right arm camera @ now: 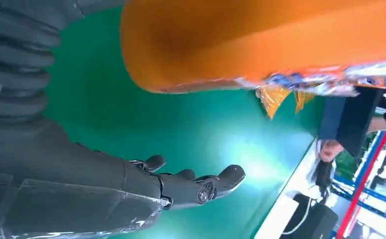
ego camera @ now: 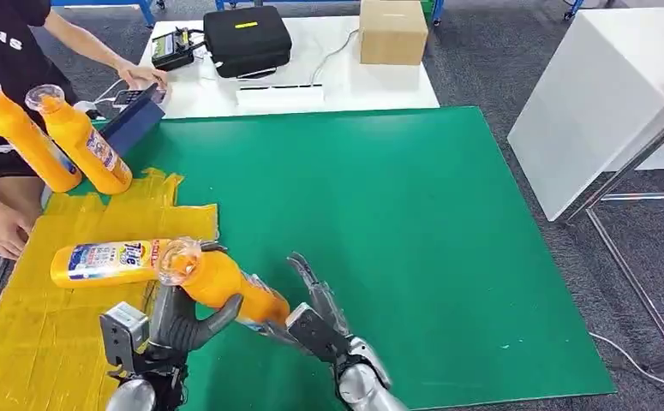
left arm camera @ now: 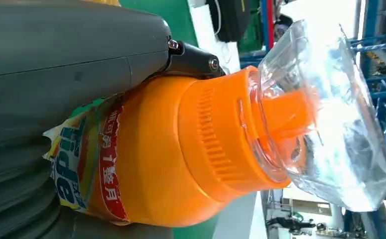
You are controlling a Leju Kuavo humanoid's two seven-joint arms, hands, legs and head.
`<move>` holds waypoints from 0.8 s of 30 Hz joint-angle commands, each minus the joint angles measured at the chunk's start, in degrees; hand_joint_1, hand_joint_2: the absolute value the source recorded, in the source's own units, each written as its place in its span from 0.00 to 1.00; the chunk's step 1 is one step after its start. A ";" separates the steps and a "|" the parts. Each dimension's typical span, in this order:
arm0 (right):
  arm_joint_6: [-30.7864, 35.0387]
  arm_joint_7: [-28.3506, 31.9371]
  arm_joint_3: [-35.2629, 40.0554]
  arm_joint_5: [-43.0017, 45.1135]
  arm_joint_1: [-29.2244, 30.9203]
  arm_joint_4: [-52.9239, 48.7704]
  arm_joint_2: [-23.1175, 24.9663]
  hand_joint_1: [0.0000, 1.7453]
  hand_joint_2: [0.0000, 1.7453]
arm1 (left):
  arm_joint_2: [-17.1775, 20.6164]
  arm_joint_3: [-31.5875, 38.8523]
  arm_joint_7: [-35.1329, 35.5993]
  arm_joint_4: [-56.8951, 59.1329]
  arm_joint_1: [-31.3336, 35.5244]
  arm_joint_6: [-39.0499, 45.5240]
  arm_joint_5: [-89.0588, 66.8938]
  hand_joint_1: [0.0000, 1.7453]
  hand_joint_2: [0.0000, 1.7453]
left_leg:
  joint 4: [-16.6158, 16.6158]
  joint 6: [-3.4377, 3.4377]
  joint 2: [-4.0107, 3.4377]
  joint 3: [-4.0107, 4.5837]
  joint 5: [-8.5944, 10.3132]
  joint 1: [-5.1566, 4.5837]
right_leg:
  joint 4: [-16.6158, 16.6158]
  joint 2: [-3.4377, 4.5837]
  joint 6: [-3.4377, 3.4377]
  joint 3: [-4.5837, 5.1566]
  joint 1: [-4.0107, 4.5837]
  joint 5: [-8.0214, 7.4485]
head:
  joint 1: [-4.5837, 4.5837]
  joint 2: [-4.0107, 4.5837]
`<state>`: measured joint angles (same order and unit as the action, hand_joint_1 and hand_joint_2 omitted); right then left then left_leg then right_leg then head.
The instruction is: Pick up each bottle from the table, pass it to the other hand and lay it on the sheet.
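Gripping orange bottle (ego camera: 225,287) in left hand (ego camera: 178,321) above green mat (ego camera: 379,214) near yellow sheet (ego camera: 45,325), cap tilted toward second bottle (ego camera: 110,261) lying on sheet, right hand (ego camera: 320,321) spreading open fingers just beside bottle's base, holding nothing.

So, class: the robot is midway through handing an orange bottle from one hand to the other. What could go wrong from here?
1. The left hand grips the orange bottle near its neck while the right hand looks open beside the base; the bottle could slip or tilt.
2. Another bottle lies on the yellow sheet close by, so setting this one down may knock it.
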<state>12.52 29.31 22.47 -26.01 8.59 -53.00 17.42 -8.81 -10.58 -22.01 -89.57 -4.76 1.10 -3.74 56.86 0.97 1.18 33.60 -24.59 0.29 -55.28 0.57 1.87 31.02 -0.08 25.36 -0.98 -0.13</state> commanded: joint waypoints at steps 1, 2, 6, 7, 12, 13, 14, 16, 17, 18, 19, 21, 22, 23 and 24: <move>-0.30 -0.95 -7.76 0.74 -3.26 -10.90 -2.90 0.00 0.00 | 4.58 1.91 1.08 -10.14 -0.75 14.06 -26.92 1.00 1.00 | 0.01 -0.02 -0.01 -0.03 -0.04 0.02 | 0.02 -0.09 0.00 -0.07 0.03 0.05 | -0.02 0.00; -0.93 -1.24 -9.18 0.80 -3.63 -12.25 -2.89 0.00 0.00 | 5.76 1.80 2.91 -10.96 -0.75 15.54 -33.84 1.00 1.00 | 0.06 -0.03 -0.01 -0.12 -0.12 0.05 | 0.01 -0.15 0.00 -0.20 0.07 0.13 | 0.00 0.00; -2.50 -1.97 -12.80 -0.27 -4.58 -15.42 -2.73 0.00 0.00 | 9.47 1.45 15.24 -8.14 0.62 13.92 -53.80 1.00 1.00 | -0.05 -0.04 -0.02 -0.18 -0.06 0.00 | 0.05 -0.12 -0.02 -0.21 0.01 0.09 | -0.02 0.00; -2.77 -2.07 -13.66 -0.39 -4.51 -15.55 -2.61 0.00 0.00 | 10.58 1.30 16.92 -6.94 1.14 12.51 -56.19 1.00 1.00 | -0.06 -0.05 0.03 -0.22 -0.06 0.01 | 0.07 -0.18 -0.03 -0.28 0.03 0.11 | 0.00 0.00; -3.63 -2.10 -16.51 -0.65 -4.18 -15.93 -2.36 0.00 1.00 | 15.60 -0.43 22.90 0.04 2.52 6.28 -68.37 1.00 1.00 | -0.12 -0.05 0.02 -0.26 -0.02 0.02 | 0.13 -0.18 -0.03 -0.28 0.04 0.06 | 0.00 0.00; -3.70 -2.09 -16.90 -0.67 -4.08 -16.17 -2.34 0.00 1.00 | 16.85 -0.96 23.91 2.04 2.70 5.36 -70.82 1.00 1.00 | -0.13 -0.04 0.03 -0.21 0.02 -0.03 | 0.10 -0.14 -0.02 -0.19 -0.02 0.04 | 0.00 0.00; -3.79 -2.08 -17.28 -0.67 -4.02 -16.51 -2.37 0.00 1.00 | 18.03 -1.40 24.49 3.83 2.90 4.74 -72.54 1.00 1.00 | -0.11 -0.03 0.01 -0.16 0.02 -0.02 | 0.08 -0.09 -0.01 -0.12 -0.02 0.02 | -0.02 0.00; -4.04 -2.01 -17.63 -0.62 -3.90 -17.10 -2.43 0.00 1.00 | 20.10 -1.81 25.45 5.65 3.07 3.33 -74.62 1.00 1.00 | -0.18 -0.06 0.01 -0.36 -0.02 0.01 | 0.18 -0.18 -0.02 -0.37 0.02 0.07 | 0.00 0.00; -4.84 -1.97 -17.85 -0.14 -3.78 -17.36 -2.48 0.00 1.00 | 21.53 -2.04 25.94 6.38 3.15 2.38 -75.82 1.00 1.00 | -0.13 -0.04 -0.02 -0.23 0.00 -0.01 | 0.11 -0.10 -0.01 -0.21 -0.01 0.05 | 0.00 0.00; -5.08 -2.00 -17.99 -0.02 -3.65 -17.35 -2.49 0.00 1.00 | 22.42 -2.05 26.11 6.78 3.18 1.85 -76.37 1.00 1.00 | -0.13 -0.05 -0.05 -0.31 -0.03 0.02 | 0.15 -0.11 -0.01 -0.31 0.03 0.07 | 0.00 0.00; -5.14 -2.00 -18.12 -0.01 -3.48 -17.22 -2.44 0.00 1.00 | 23.27 -2.04 26.08 7.07 3.09 1.29 -76.55 1.00 1.00 | -0.10 -0.05 -0.06 -0.24 -0.03 0.03 | 0.11 -0.08 -0.01 -0.22 0.03 0.06 | 0.00 0.00; -5.42 -1.99 -18.24 0.01 -3.05 -16.74 -2.30 0.00 1.00 | 24.97 -2.13 25.92 7.06 2.81 0.17 -76.57 1.00 1.00 | -0.12 -0.06 -0.09 -0.31 -0.05 0.02 | 0.12 -0.08 -0.02 -0.30 0.03 0.08 | 0.00 0.00; -5.44 -1.99 -18.24 0.01 -3.01 -16.70 -2.29 0.00 1.00 | 25.16 -2.06 25.92 7.11 2.77 0.12 -76.58 1.00 1.00 | -0.09 -0.05 -0.07 -0.18 -0.01 0.01 | 0.08 -0.04 -0.01 -0.15 0.01 0.04 | 0.00 0.00; -5.58 -1.98 -18.22 0.01 -2.87 -16.54 -2.27 0.00 1.00 | 25.36 -2.01 25.91 7.16 2.75 0.04 -76.61 1.00 1.00 | -0.11 -0.07 -0.14 -0.33 -0.07 0.05 | 0.13 -0.03 -0.03 -0.30 0.06 0.07 | 0.00 0.00; -5.68 -1.97 -18.19 0.03 -2.69 -16.33 -2.22 0.00 1.00 | 25.40 -2.04 25.86 7.32 2.85 -0.06 -76.69 1.00 1.00 | -0.08 -0.06 -0.11 -0.17 -0.02 0.02 | 0.07 0.01 -0.02 -0.13 0.02 0.03 | 0.00 0.00</move>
<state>7.76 27.50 7.08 -26.29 4.01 -70.16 15.87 9.72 -10.32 3.63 -89.28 -3.87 2.86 -79.84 56.85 0.95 1.16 33.59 -24.58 0.30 -55.28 0.59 1.87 31.06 -0.07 25.36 -0.98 -0.13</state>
